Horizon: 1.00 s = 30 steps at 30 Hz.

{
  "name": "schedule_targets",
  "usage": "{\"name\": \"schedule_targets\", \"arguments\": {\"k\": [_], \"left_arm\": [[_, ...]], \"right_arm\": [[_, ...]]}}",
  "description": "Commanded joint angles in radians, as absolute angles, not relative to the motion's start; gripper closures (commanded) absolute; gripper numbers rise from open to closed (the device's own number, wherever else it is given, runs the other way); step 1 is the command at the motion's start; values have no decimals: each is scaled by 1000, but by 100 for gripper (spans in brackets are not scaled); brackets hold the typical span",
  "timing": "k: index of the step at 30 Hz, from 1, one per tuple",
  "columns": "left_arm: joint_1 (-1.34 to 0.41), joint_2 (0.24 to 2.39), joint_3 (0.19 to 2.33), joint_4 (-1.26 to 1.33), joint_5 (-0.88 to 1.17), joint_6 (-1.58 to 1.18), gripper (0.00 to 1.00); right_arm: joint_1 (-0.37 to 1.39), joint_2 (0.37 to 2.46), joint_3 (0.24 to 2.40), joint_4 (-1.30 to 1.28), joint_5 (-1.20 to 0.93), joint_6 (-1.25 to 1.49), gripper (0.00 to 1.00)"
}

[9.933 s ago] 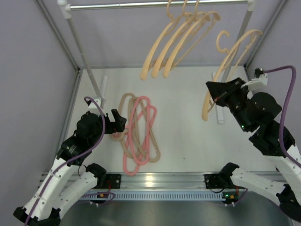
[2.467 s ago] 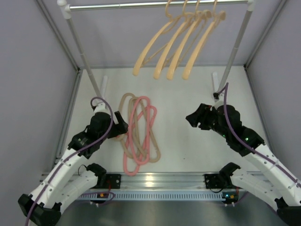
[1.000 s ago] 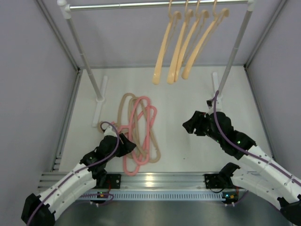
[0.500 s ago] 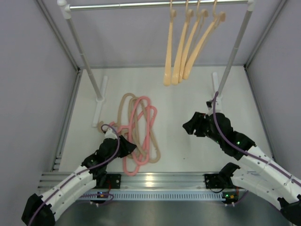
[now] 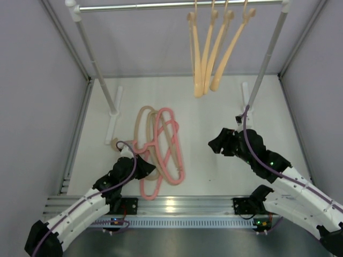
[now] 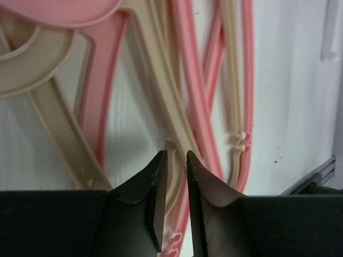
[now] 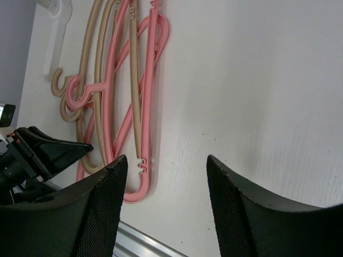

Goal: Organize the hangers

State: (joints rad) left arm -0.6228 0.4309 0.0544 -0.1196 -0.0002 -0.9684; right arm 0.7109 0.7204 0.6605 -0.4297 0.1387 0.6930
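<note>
Several peach hangers (image 5: 211, 53) hang close together on the grey rail (image 5: 150, 6) at the back right. A pile of pink and beige hangers (image 5: 161, 147) lies on the white table to the left of centre. My left gripper (image 5: 147, 167) is low at the pile's near left end. In the left wrist view its jaws (image 6: 176, 158) are nearly together, with nothing pinched between them and beige and pink hangers beneath. My right gripper (image 5: 213, 143) hovers right of the pile, open and empty (image 7: 166, 160). The pile (image 7: 153, 80) shows ahead of it.
White posts (image 5: 96, 64) (image 5: 265, 59) slant up from white feet (image 5: 113, 120) (image 5: 245, 93) on the table. Grey walls close in both sides. An aluminium track (image 5: 177, 206) runs along the near edge between the arm bases.
My left jaws have nearly closed above the hangers, and the pile has shifted and twisted a little to the right. The hanging peach hangers have swung. The right arm has come down and its jaws have opened.
</note>
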Motion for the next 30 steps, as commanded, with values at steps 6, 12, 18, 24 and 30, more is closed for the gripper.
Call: {"name": "schedule_targets", "arguments": {"k": [6, 12, 18, 24, 30], "left_arm": [[-624, 558, 71, -97, -23, -968, 64], [-624, 491, 63, -107, -20, -969, 58], [-624, 500, 84, -121, -8, -957, 58], [-624, 469, 110, -158, -18, -948, 58], [-624, 451, 164, -262, -67, -963, 58]], "right_arm": [[759, 731, 658, -330, 114, 692, 46], [919, 911, 709, -291, 269, 673, 50], [1021, 1199, 747, -154, 305, 643, 52], [1191, 1333, 853, -133, 425, 601, 54], [1267, 1483, 991, -150, 456, 588, 57]]}}
